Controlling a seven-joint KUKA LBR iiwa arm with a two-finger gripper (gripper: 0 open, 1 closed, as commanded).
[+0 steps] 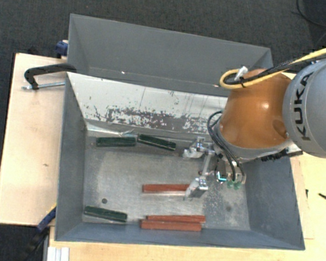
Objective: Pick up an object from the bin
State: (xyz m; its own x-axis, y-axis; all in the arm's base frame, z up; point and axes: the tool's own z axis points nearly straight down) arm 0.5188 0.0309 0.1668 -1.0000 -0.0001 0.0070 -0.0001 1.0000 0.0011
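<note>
The gripper (pixel 198 188) sits at the right end of a flat reddish-brown bar (pixel 163 189) in the grey metal bin (pixel 70 163); its opening I cannot tell.

Even light, pale glare on bin (pixel 155 100)

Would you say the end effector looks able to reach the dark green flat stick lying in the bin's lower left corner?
Probably yes: the dark green flat stick lies uncovered on bare floor, left of the end effector, though the grey metal bin's wall stands close.
</note>
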